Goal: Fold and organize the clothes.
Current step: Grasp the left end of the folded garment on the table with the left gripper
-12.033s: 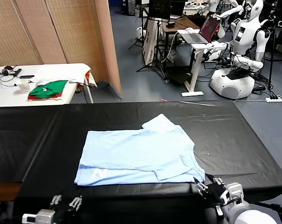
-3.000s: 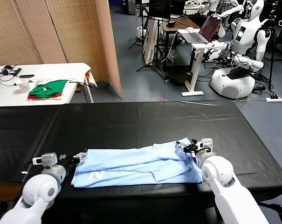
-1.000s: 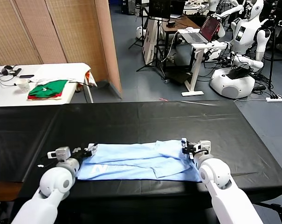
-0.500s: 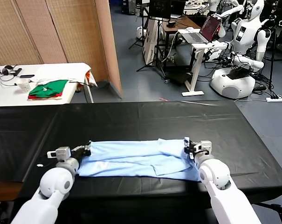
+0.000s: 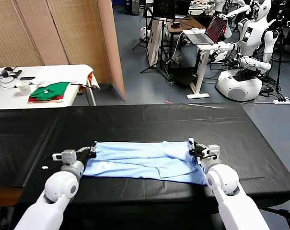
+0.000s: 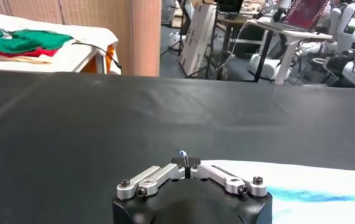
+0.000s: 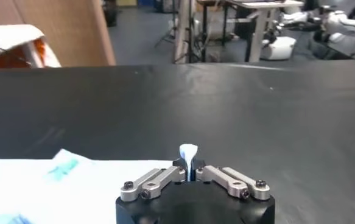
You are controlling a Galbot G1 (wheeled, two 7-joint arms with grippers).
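Both arms reach low over the black tabletop [image 5: 135, 120]. The left pincer [image 5: 88, 151] and right pincer [image 5: 194, 150] each pinch an end of the folded pale-blue T-shirt [image 5: 145, 160]. Behind stand a white side table [image 5: 10, 96] and parked robots [image 5: 245, 52].

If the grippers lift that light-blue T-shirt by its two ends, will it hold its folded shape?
Probably not: the T-shirt looks thin and floppy, lying flat in soft creased layers on the black table. Its middle would likely sag between the left gripper and right gripper. It seems light.
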